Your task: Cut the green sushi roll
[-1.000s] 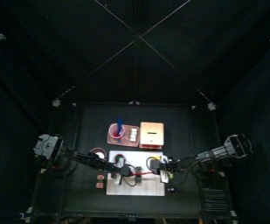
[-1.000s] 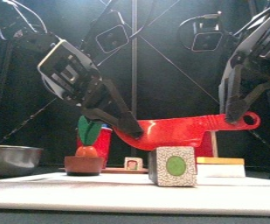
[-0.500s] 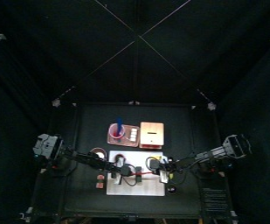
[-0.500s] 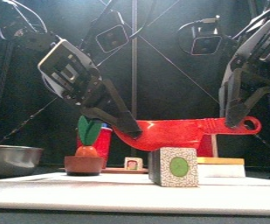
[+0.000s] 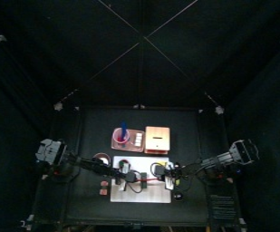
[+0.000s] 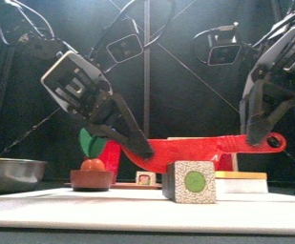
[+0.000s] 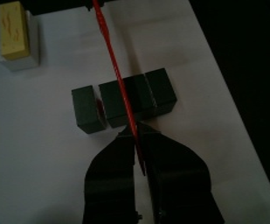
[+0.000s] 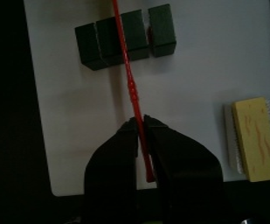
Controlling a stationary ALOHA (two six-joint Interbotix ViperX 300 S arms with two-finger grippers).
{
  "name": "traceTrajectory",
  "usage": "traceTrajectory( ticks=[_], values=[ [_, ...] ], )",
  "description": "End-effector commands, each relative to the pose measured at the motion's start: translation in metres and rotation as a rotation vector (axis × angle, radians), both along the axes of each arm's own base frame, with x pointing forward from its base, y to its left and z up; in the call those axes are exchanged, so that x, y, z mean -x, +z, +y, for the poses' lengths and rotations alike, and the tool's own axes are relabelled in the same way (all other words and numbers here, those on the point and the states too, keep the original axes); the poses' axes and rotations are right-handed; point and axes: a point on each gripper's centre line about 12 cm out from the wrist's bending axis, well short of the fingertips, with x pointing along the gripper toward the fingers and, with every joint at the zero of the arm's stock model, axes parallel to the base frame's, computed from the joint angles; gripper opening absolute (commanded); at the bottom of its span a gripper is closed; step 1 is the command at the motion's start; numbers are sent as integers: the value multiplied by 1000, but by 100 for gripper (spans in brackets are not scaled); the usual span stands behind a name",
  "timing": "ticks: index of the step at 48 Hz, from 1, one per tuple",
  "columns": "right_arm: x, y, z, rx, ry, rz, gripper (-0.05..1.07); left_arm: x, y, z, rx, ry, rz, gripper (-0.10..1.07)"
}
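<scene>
The green sushi roll (image 6: pixel 191 180) lies on the white board (image 7: pixel 207 131), a dark green block with visible seams (image 7: pixel 90 109) (image 8: pixel 96 44). A red knife (image 6: pixel 188 148) hangs level just above it, held at both ends. My left gripper (image 6: pixel 135 145) (image 7: pixel 137 133) is shut on the blade's left end. My right gripper (image 6: pixel 254 141) (image 8: pixel 143 122) is shut on the handle. Both wrist views show the blade edge-on as a thin red line (image 7: pixel 114 61) (image 8: pixel 128 61) crossing the roll. I cannot tell whether the edge touches the roll.
A yellow block (image 7: pixel 18 35) (image 8: pixel 253 140) lies on the board near the roll. At the back left are a metal bowl (image 6: pixel 10 172) and a red-and-green toy on a brown dish (image 6: pixel 96 162). A pink board (image 5: pixel 142 138) with items lies behind.
The knife has come down closer to the roll and its handle end has dropped, so it hangs more level. Both grips are unchanged.
</scene>
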Motion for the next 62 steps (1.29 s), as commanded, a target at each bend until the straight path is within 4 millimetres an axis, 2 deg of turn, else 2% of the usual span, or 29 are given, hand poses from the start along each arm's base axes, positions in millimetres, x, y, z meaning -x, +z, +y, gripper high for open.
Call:
traceTrajectory(
  ticks=[1, 8, 19, 27, 35, 41, 48, 52, 62],
  values=[
    [3, -7, 5, -16, -7, 30, 45, 9, -10, -13, -18, -47, 43, 36],
    [4, -18, 16, -36, 3, 62, 45, 12, -15, -23, -23, -74, 60, 36],
    [1, -28, 23, -49, 7, 82, 45, 14, -20, -27, -25, -82, 77, 36],
    [0, -17, 21, -40, 8, 67, 45, 12, -6, -26, -19, -83, 41, 36],
    [5, 4, 16, 2, 24, 61, 45, 8, 26, -25, -22, -102, -46, 36],
    [8, 20, 14, 6, 26, 31, 45, 5, 42, -26, -22, -111, -89, 36],
    [10, 23, 16, -15, 19, 25, 45, 4, 37, -36, -23, -134, -81, 36],
    [11, 23, 22, -32, 22, 32, 45, 7, 32, -48, -24, -163, -65, 36],
    [11, 19, 24, -38, 21, 46, 45, 6, 28, -55, -15, -165, -38, 36]
  ],
)
